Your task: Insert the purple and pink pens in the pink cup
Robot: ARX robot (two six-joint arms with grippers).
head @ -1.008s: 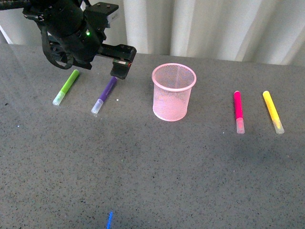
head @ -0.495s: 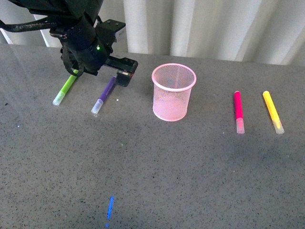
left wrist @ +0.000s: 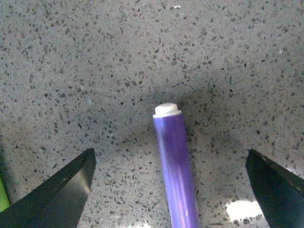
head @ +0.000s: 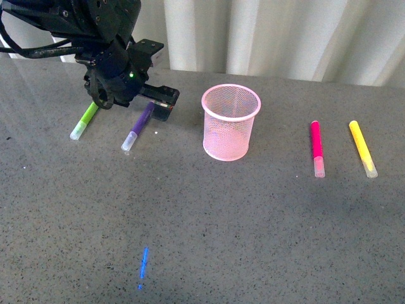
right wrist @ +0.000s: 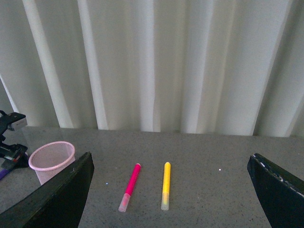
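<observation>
Our left pincer [head: 162,109], upper left of the front frame, hangs with jaws wide apart over the purple pen [head: 138,126] lying on the table [head: 209,221]. The pen's long axis crosses the gap squarely, with its pale cap pointing lower left. The pink cup [head: 229,136] stands to its right.

The counter [head: 253,221] is lit softly and evenly; a dim shadow is cast around the purple pen [left wrist: 175,166], beside a small glare patch [left wrist: 243,209]
</observation>
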